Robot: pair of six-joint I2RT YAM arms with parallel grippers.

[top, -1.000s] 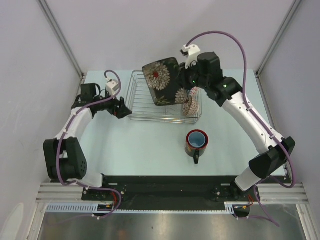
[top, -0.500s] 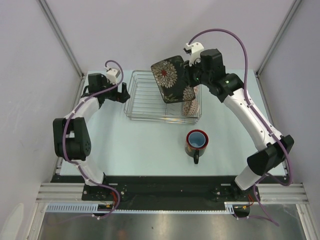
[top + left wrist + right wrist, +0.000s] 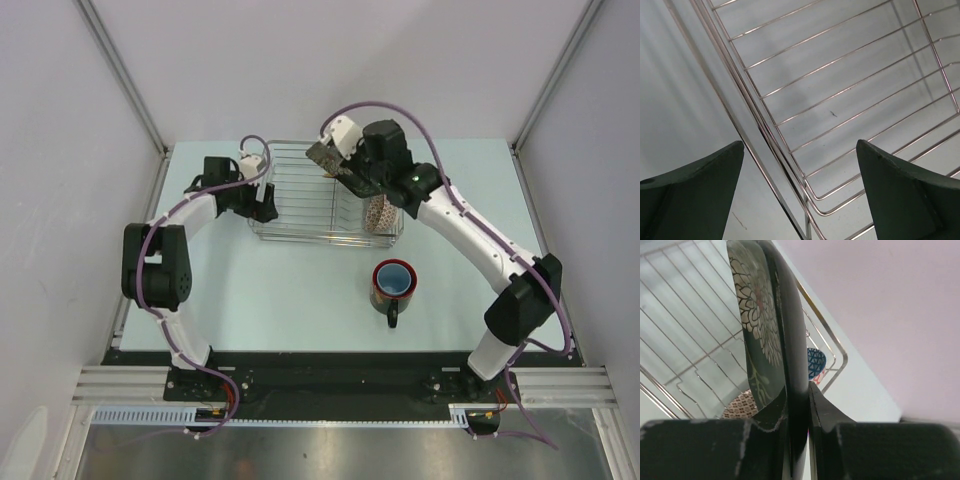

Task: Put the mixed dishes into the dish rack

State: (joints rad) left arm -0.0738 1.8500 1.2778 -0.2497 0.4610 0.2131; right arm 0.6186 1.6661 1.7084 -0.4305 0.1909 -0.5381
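Observation:
The silver wire dish rack (image 3: 300, 205) stands at the back middle of the table. My right gripper (image 3: 345, 165) is shut on the square black floral plate (image 3: 322, 153) and holds it on edge above the rack's right half. In the right wrist view the plate (image 3: 760, 315) stands upright in the gripper (image 3: 797, 390). Beyond it a brown-speckled bowl (image 3: 742, 405) and a blue bowl (image 3: 815, 362) sit in the rack's corner (image 3: 832, 342). The dark red-rimmed mug (image 3: 393, 283) stands on the table in front of the rack. My left gripper (image 3: 268, 200) is open at the rack's left rim (image 3: 761, 125), holding nothing (image 3: 800, 145).
The brown-speckled bowl (image 3: 380, 213) leans at the rack's right end, under my right arm. Grey side walls close in the table on the left and right. The table surface (image 3: 290, 290) is pale blue.
My right arm turned the plate from face-up to edge-on over the rack. My left arm moved right, up to the rack's left side.

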